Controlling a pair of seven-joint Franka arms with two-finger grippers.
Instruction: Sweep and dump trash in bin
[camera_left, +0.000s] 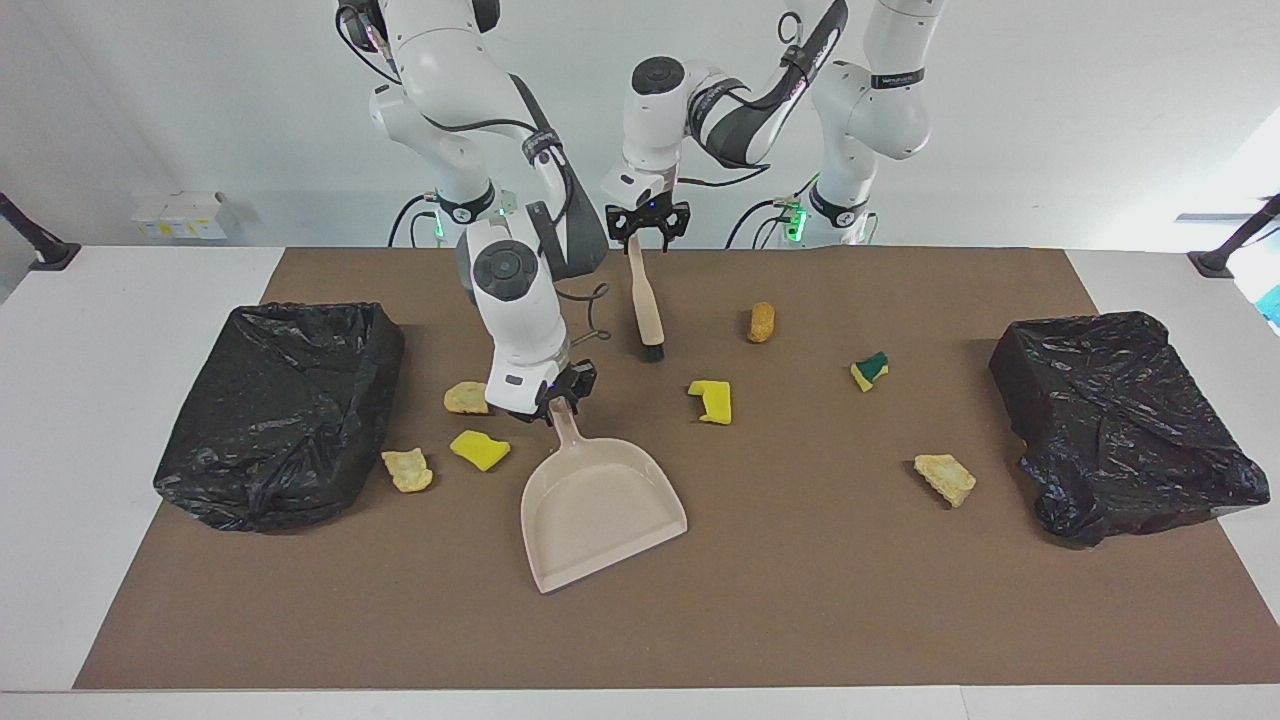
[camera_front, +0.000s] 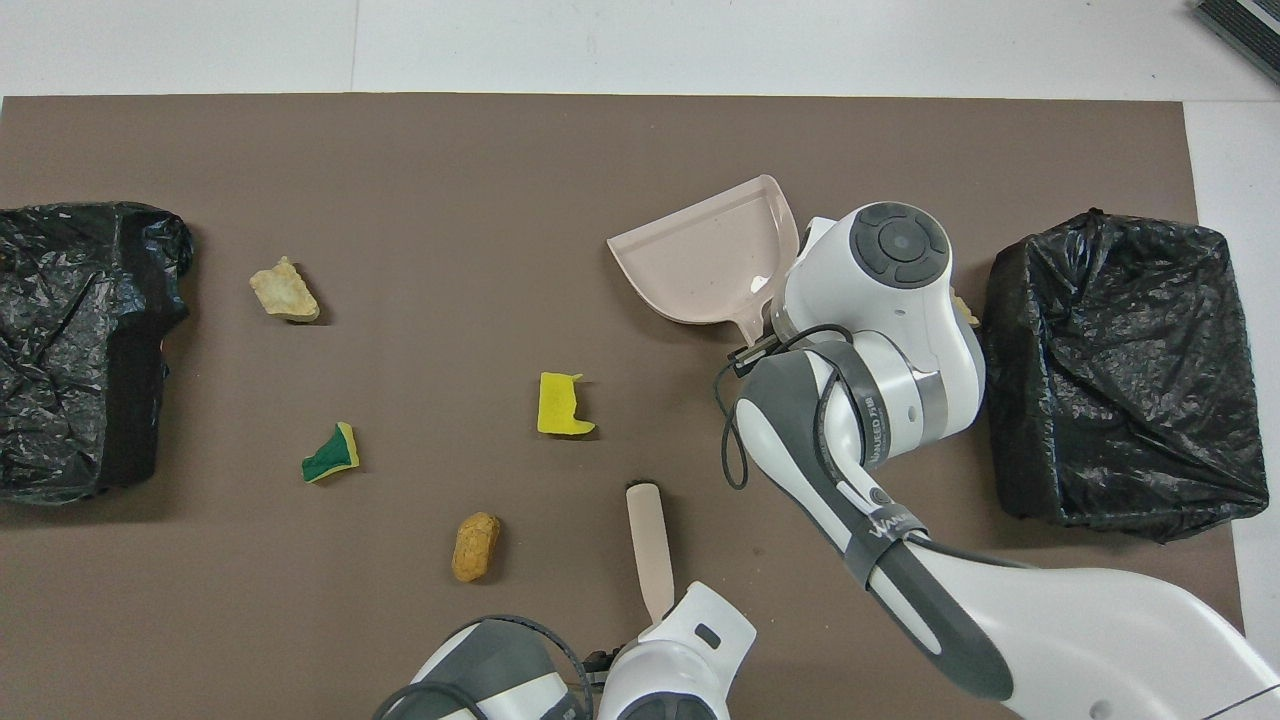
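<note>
1. The right claw (camera_left: 562, 392) is closed on the handle of the beige dustpan (camera_left: 600, 505). The pan lies flat on the brown mat (camera_left: 760, 600) that covers the middle of the counter (camera_left: 60, 420), and its wide mouth points away from the robots.
2. The left claw (camera_left: 648, 228) is open over the top of the brush (camera_left: 646, 300). The brush lies with its black bristles at the mat, closer to the robots than the dustpan.
3. Seven bits of trash lie on the mat.
4. Three sit between the dustpan and the black bag bin at the right arm's end (camera_left: 285, 410): a tan crust (camera_left: 466, 398) just beside the right claw, a yellow sponge piece (camera_left: 479, 449) and another tan crust (camera_left: 408, 469) close to that bin.
5. From above, the right arm covers these three almost fully.
6. A yellow sponge square (camera_left: 712, 401) lies in the middle of the mat, beside the dustpan toward the left arm's end.
7. A brown bread lump (camera_left: 762, 321) lies nearer to the robots than that sponge, beside the brush.
8. A yellow and green sponge bit (camera_left: 869, 370) lies toward the left arm's end of the counter.
9. A pale crust (camera_left: 945, 478) lies farther from the robots, near the second black bag bin (camera_left: 1120, 420) at the left arm's end.
10. No trash is in the dustpan.
</note>
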